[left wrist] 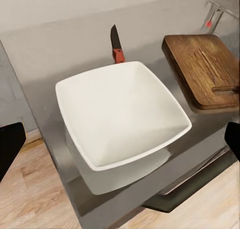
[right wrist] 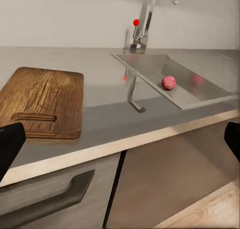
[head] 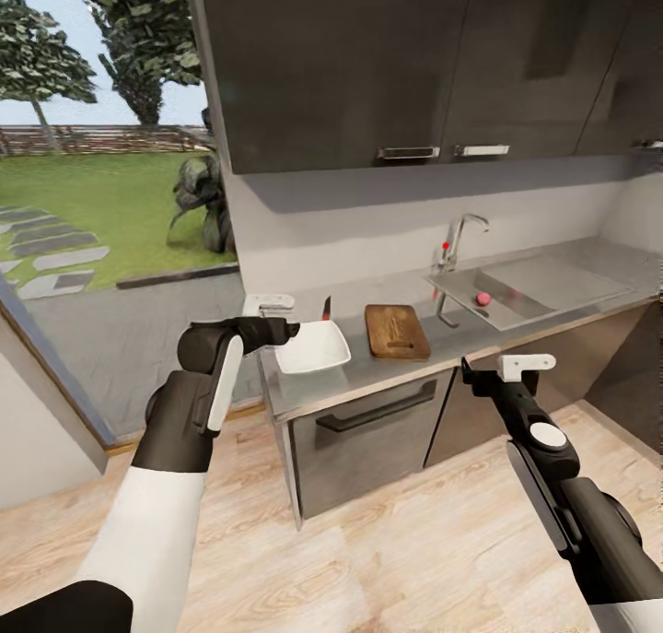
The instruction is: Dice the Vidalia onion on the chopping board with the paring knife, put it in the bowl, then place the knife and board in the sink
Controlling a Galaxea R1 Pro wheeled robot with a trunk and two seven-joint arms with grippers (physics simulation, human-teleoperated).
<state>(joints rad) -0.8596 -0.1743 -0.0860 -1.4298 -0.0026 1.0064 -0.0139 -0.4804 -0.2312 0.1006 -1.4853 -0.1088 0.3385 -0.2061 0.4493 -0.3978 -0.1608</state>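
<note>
A pinkish round onion [head: 482,298] [right wrist: 169,82] lies in the steel sink [head: 552,287] [right wrist: 150,69]. The brown chopping board [head: 398,331] [right wrist: 42,99] [left wrist: 205,69] rests on the grey countertop [head: 368,372], left of the sink. Left of the board is the white bowl [head: 313,345] [left wrist: 120,114]. The paring knife [head: 326,309] [left wrist: 116,44] sits just behind the bowl. My left gripper [head: 284,331] [left wrist: 120,141] hovers open at the bowl's near left side, holding nothing. My right gripper [head: 471,371] [right wrist: 120,141] is open and empty in front of the counter edge, between board and sink.
A curved faucet [head: 458,237] with a red knob stands behind the sink's left end. Dark upper cabinets [head: 414,62] hang above the counter. A drawer with a long handle [head: 378,410] sits below the bowl and board. The counter's left end meets a big window onto a garden.
</note>
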